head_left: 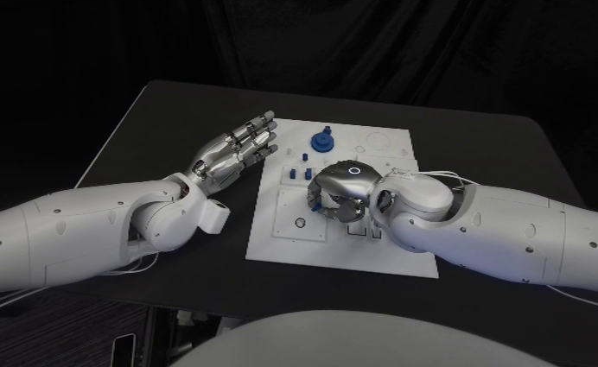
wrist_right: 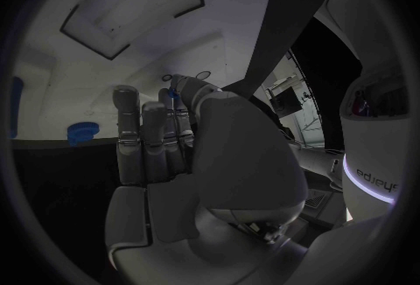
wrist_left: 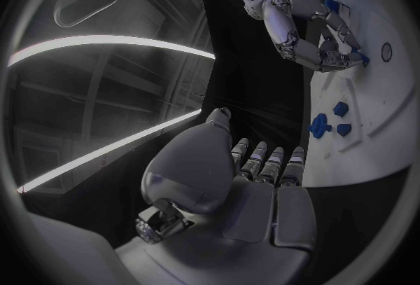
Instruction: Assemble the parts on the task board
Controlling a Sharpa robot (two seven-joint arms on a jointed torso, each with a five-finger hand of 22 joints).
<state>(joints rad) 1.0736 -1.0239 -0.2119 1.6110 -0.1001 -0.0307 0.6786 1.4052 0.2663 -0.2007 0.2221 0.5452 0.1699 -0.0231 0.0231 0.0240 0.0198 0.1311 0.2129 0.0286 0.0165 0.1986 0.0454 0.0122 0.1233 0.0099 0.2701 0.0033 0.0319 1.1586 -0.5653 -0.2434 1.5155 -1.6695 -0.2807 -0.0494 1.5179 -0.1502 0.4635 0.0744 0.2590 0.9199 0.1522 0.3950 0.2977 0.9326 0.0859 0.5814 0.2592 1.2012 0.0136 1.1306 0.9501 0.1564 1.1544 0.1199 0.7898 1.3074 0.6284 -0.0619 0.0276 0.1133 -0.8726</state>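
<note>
Right hand [head_left: 343,190] pinches a blue part [wrist_right: 173,93] over task board [head_left: 287,246]; left hand [head_left: 234,154] released.

Dim overall, with the white task board [head_left: 343,250] and the white arms similarly bright and the black table [head_left: 162,117] around the board nearly swallowing the light. Lit softly from above the board: a small round glint on the back of the right hand [head_left: 339,190] over the board's middle, faint sheen along the left hand [head_left: 234,153] just beside the board's edge. Soft, shallow shadow on the board under the right hand. No harsh glare on the board. Behind the board, near-black. In both wrist views, strongly bent toward the circle's rim, the board's straight edges curving, darkening at the frame.
</note>
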